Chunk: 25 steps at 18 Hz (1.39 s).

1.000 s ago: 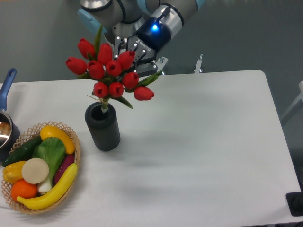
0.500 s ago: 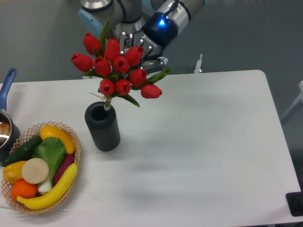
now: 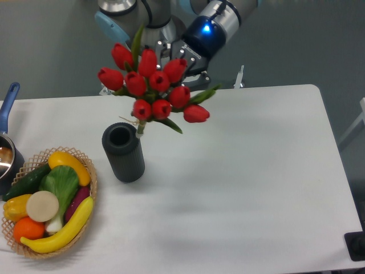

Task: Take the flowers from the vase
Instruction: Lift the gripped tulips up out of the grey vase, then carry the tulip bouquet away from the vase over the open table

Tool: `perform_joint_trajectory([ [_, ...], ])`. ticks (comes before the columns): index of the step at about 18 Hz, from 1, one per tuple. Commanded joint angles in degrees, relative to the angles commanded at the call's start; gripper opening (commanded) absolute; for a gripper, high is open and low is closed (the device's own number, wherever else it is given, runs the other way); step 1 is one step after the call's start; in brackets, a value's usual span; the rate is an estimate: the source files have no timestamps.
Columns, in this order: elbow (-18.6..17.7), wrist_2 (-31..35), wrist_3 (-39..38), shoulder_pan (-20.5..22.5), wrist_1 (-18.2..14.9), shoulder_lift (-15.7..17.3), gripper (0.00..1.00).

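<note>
Camera view, nearest first: a wicker basket (image 3: 91, 177) sits at the bench's (image 3: 245, 188) 8 o'clock corner, holding a banana, an orange, a pale round vegetable, a leafy green, a cucumber and yellow pieces. Just beyond it, at 9 o'clock on the bench edge, a blue-handled pot (image 3: 7, 131) is half out of frame; something brownish shows inside, too little to name.

The vase (image 3: 123, 153) stands upright at about 10 o'clock from the bench centre, just right of the basket. Its dark mouth shows nothing inside.

The flowers (image 3: 155, 85) hang in the air at 1 o'clock of the vase. The stem tip sits just beside the rim, seemingly outside and above it, so the bunch looks lifted free.

Farthest back, the gripper (image 3: 188, 60) reaches in from 12 o'clock. Its jaws are hidden behind the buds; since nothing else supports the bunch, they are probably closed on it from behind, though the contact itself cannot be seen.

The bunch looks light and top-heavy: a wide head on one thin, tied stem. Buds and leaves would likely bend or crush under pressure, so the firmer bundled stems just under the head seem the best place to hold. Held off-centre, it may swing or tilt.
</note>
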Motion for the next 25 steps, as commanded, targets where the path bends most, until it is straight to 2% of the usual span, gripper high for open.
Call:
perform_joint_trajectory([
  [11, 7.03, 0.53, 1.05, 1.05, 0.53, -7.12, 0.11],
  [14, 7.3, 6.31, 3.07, 2.46, 0.53, -7.39, 0.1],
  [18, 8.18, 10.0, 6.59, 2.72, 0.35, -7.92, 0.11],
  [21, 9.23, 17.81, 7.82, 2.64, 0.35, -8.53, 0.11],
  [25, 11.87, 25.39, 10.64, 2.37, 0.26, -11.69, 0.12],
])
